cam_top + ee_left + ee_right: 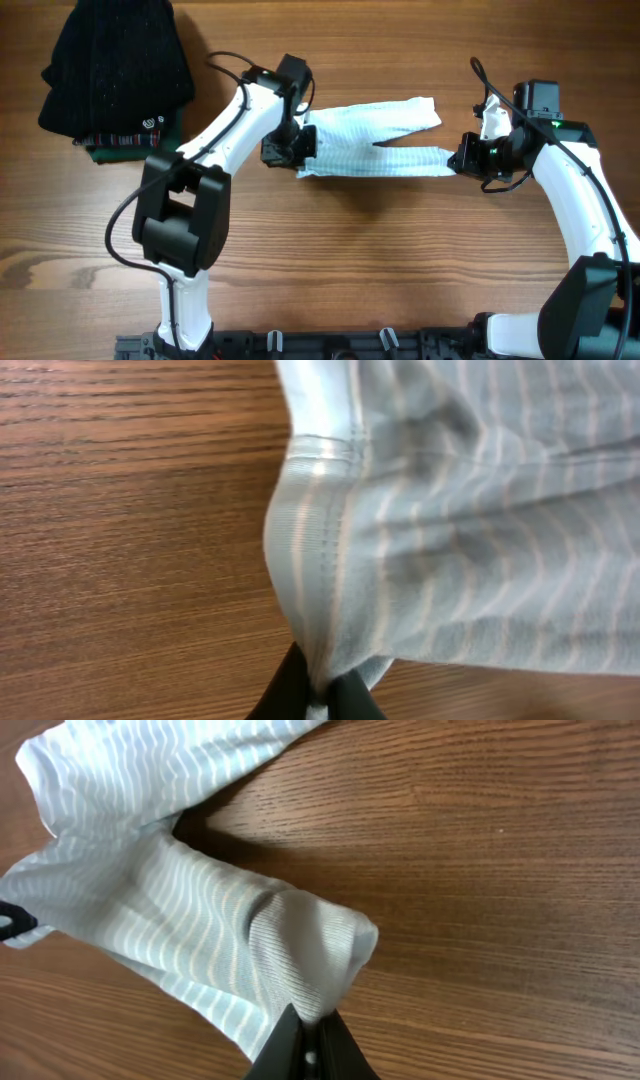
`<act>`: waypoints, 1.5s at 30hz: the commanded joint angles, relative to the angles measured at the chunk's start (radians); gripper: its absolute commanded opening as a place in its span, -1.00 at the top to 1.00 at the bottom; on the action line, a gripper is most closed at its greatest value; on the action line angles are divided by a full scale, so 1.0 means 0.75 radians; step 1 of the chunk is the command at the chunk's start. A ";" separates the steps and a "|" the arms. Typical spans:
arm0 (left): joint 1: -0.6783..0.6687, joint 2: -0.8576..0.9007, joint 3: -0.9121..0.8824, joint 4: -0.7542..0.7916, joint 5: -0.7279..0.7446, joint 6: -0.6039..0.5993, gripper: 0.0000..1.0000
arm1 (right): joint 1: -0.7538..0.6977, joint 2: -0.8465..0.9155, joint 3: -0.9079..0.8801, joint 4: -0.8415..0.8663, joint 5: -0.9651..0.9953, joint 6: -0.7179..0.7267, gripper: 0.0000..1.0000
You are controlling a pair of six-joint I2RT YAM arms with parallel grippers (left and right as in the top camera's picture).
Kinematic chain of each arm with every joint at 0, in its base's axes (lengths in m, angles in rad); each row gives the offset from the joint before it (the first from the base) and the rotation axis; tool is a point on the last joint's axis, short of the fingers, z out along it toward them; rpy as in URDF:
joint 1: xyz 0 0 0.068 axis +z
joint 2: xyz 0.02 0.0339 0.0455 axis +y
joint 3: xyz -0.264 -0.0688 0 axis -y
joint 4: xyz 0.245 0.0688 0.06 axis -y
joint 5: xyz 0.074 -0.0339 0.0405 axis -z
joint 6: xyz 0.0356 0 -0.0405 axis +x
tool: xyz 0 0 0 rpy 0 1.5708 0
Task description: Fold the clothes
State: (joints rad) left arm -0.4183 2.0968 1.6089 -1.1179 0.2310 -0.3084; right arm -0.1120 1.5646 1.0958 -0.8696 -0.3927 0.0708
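Observation:
The clothes [375, 140] are a small pale blue-white striped garment stretched across the middle of the wooden table, its two leg ends pointing right. My left gripper [300, 150] is shut on the hemmed left edge of the clothes [330, 560]; the fabric bunches between its black fingers [290, 690]. At the right, my right gripper [462, 158] is shut on the end of the nearer leg of the clothes [300, 950], pinched between its fingers [285, 1045]. The cloth hangs taut between both grippers, slightly lifted.
A black knit garment [115, 65] lies piled at the back left on top of a dark green garment with plaid trim [125, 148]. Bare wooden tabletop [380, 260] spreads in front of the clothes.

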 commanded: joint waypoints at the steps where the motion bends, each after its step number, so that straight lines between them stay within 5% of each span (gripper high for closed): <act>1: -0.021 -0.054 -0.008 0.026 -0.087 0.017 0.92 | 0.003 -0.024 0.031 0.054 -0.001 0.015 0.91; 24: -0.020 -0.053 -0.008 0.533 -0.197 0.018 0.91 | 0.048 0.228 0.031 0.458 -0.001 0.015 0.91; 45: -0.020 -0.054 -0.008 0.566 -0.296 0.004 0.92 | 0.054 0.267 0.031 0.477 0.036 0.119 0.91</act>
State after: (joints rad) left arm -0.4366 2.0949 1.6081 -0.6682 0.0341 -0.3080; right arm -0.0727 1.7569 1.0969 -0.4824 -0.3580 0.1326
